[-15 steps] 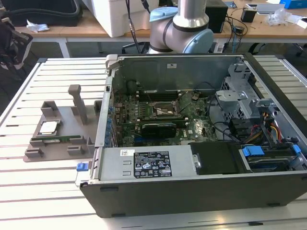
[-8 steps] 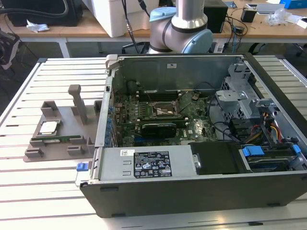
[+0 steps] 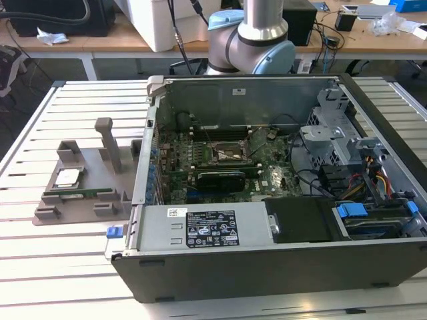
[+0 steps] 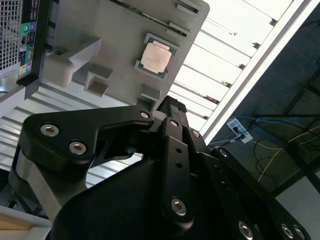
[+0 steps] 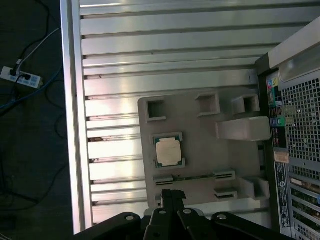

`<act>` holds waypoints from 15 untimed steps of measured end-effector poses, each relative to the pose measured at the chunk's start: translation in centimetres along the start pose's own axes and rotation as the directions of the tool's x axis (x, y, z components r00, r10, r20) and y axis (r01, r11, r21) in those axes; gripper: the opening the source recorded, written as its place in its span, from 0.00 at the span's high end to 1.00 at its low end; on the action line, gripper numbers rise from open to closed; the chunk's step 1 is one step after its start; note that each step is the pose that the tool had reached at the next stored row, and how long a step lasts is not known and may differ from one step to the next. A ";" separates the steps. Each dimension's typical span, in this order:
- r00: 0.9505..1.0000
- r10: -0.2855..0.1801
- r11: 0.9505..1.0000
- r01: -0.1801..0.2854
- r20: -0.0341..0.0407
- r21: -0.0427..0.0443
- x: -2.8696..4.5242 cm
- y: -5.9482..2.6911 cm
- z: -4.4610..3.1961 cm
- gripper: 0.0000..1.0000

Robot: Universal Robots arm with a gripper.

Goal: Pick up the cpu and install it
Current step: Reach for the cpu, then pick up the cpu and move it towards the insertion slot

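The cpu (image 3: 69, 177), a small square chip with a silvery top, lies flat in a recess of the grey fixture tray (image 3: 87, 208) on the slatted table, at the exterior view's left of the open computer case (image 3: 267, 253). Both wrist views look down on the cpu (image 5: 168, 151) (image 4: 157, 56) from well above. My gripper (image 5: 172, 194) (image 4: 167, 102) hangs high over the tray's edge, apart from the chip, its black fingers closed together with nothing between them. Inside the case, the black socket frame (image 3: 230, 155) sits in the middle of the green motherboard.
The tray carries grey posts and blocks (image 3: 110, 143) and a long thin green stick (image 3: 77, 195) beside the chip. The case's rear panel (image 5: 297, 125) stands close to the tray. The table edge (image 5: 72, 125) drops to a floor with cables. The arm's base (image 3: 257, 40) stands behind the case.
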State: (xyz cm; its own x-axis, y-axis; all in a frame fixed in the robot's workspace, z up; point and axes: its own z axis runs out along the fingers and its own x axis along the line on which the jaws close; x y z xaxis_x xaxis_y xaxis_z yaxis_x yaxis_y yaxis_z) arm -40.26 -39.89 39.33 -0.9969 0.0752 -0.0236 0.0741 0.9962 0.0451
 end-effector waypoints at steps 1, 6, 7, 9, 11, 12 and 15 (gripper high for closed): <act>1.000 0.000 1.000 0.000 0.000 0.000 0.00 0.00 0.00 0.89; 1.000 0.000 1.000 0.000 0.000 0.000 0.02 0.00 0.00 0.89; 1.000 0.000 1.000 0.000 0.000 0.000 0.02 0.00 0.00 0.89; 1.000 0.000 1.000 0.000 0.000 0.000 0.03 0.00 0.00 0.89; 1.000 0.000 1.000 0.000 0.000 0.000 0.03 0.00 0.00 0.89; 1.000 0.000 1.000 0.000 0.000 0.000 0.03 0.00 0.00 0.89; 1.000 0.000 1.000 0.000 0.000 0.000 0.04 0.00 0.00 0.89</act>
State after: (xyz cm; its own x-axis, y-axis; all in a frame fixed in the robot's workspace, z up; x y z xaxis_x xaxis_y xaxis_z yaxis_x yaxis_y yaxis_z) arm -40.30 -39.88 39.33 -0.9969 0.0753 -0.0235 0.0742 0.9962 0.0451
